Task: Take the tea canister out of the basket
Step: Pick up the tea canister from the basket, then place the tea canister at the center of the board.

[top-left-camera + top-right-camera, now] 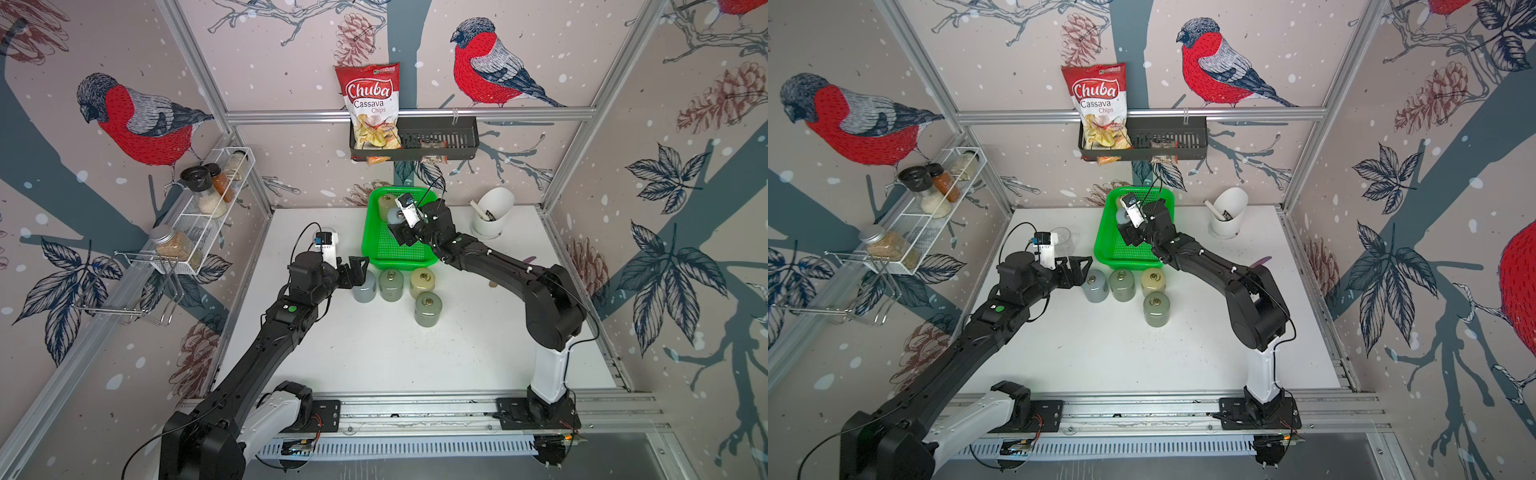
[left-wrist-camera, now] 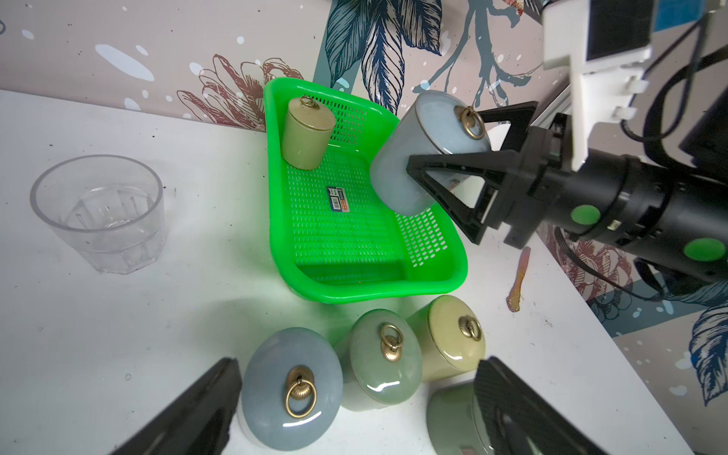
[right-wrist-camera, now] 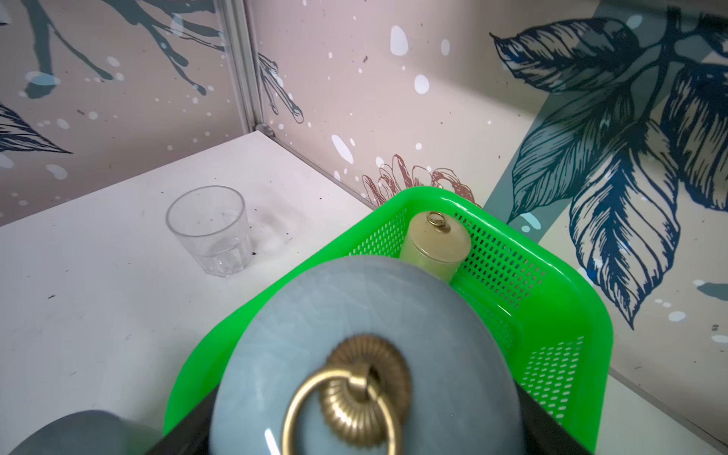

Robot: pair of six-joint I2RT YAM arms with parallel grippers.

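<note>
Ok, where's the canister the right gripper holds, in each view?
Top view: pale blue canister over the green basket, mid-picture.
Top view: same place.
Left wrist: tilted above the basket, between the right gripper's fingers.
Right wrist: close up, ringed lid foremost.
Shared landmark: the basket.

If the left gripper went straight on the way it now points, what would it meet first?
Probably the grey-blue tea canister standing on the table, just ahead between the fingers of the open left gripper; the green basket lies farther on.
</note>
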